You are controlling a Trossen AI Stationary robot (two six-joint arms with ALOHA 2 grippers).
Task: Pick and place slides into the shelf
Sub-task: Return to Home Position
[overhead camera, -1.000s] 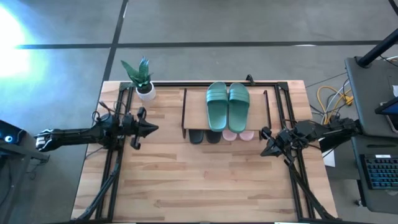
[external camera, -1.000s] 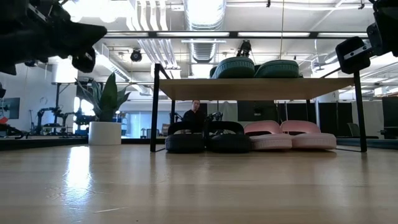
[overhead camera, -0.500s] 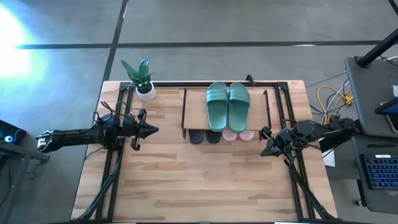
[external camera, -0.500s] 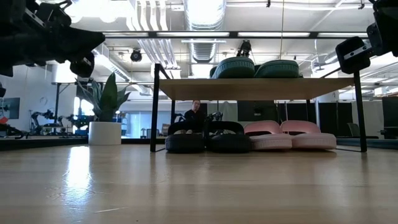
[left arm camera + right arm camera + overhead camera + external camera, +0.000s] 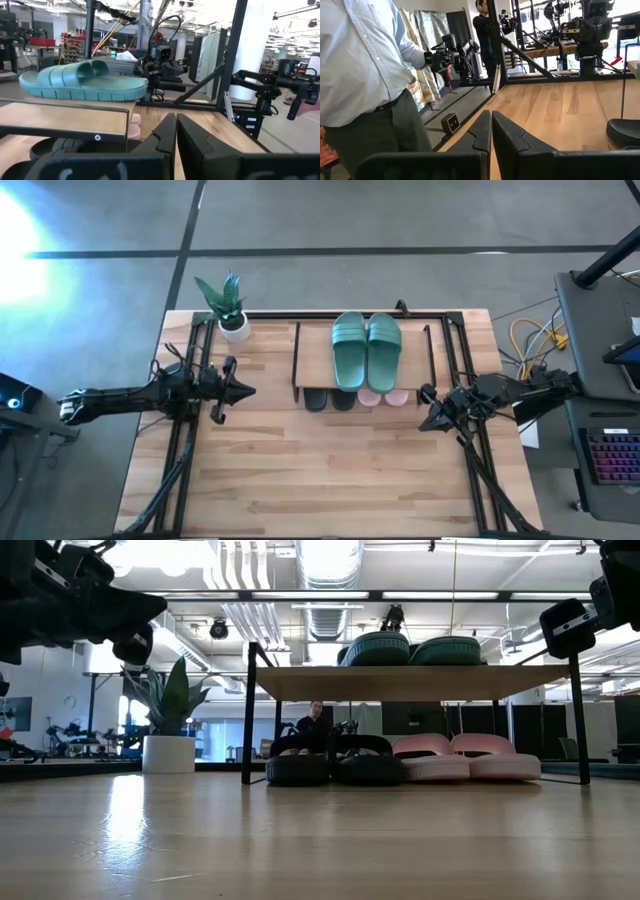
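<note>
Seen from above, the shelf (image 5: 315,360) stands at the far middle of the tabletop (image 5: 330,470), its light board carrying the green pair (image 5: 366,350) side by side. The left gripper (image 5: 245,389) hangs well off to one side and the right gripper (image 5: 425,423) to the other (neither touches it). At table height, the black pair (image 5: 330,768) and the pale pink pair (image 5: 465,765) sit beneath the board. Each wrist view shows its own fingers (image 5: 162,135) pressed together.

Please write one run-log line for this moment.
green pair: on shelf | black pair, pink pair: under shelf | left gripper: shut, left of shelf | right gripper: shut, right of shelf
</note>
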